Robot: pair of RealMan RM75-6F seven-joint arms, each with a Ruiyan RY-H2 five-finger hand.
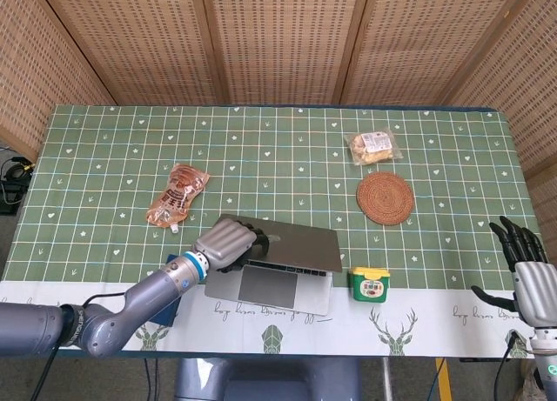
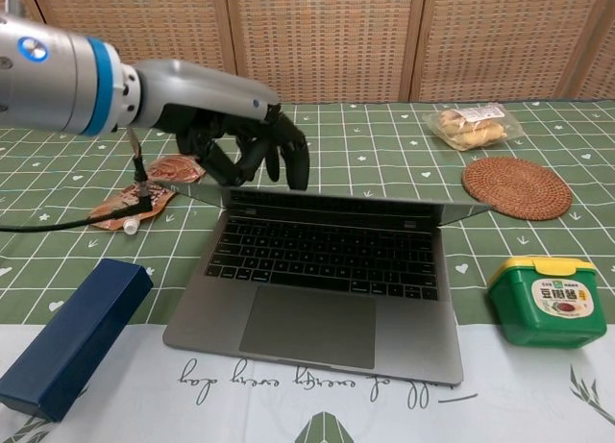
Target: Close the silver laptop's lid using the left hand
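Presently: silver laptop [image 2: 322, 294] at near-centre of table [image 1: 113, 149], lid [image 1: 291, 246] tilted low, not shut. Left hand [image 2: 226, 135] laid on lid's far-left edge, fingers [image 2: 288, 159] curled downward. Closing step judged under way; further downward press required.

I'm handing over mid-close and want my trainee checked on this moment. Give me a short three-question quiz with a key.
1. True or false: the laptop lid is fully shut.
2. Which hand rests on the lid's top edge? A) left hand B) right hand
3. What stands on the table just right of the laptop, near the front edge?

Key
1. False: the chest view shows the lid tilted low over the keyboard, with the keys visible.
2. A: its fingers lie over the lid's edge; the right hand is off to the side with fingers spread, holding nothing.
3. The green tub with a yellow lid.
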